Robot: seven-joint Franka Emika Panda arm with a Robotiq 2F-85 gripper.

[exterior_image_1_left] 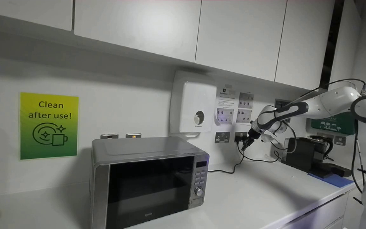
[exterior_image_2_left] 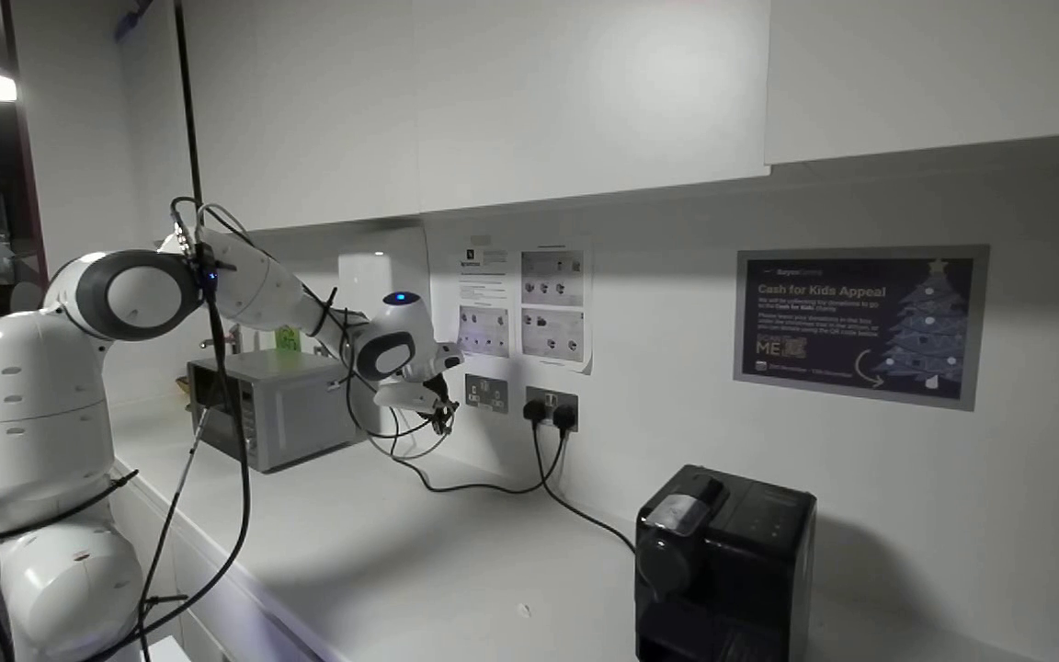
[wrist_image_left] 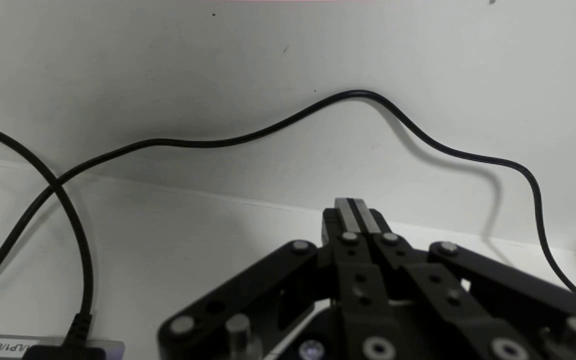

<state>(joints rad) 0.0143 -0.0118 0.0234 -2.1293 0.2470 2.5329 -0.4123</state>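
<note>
Tool [wrist_image_left: 357, 215], jaws together, near black cable [wrist_image_left: 360, 93]; silver microwave [exterior_image_1_left: 149, 179] closed, interior obscured by dark door [exterior_image_1_left: 151, 192].

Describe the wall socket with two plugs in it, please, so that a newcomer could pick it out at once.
Start at the white wall between the microwave and the black coffee machine and find its paper notices. Just below them, the target socket sits beside a similar grey socket, on the side nearer the coffee machine. Two black plugs set it apart; its neighbour has none.

White cabinets [exterior_image_1_left: 157, 27] above pale wall [exterior_image_1_left: 122, 111].
</note>
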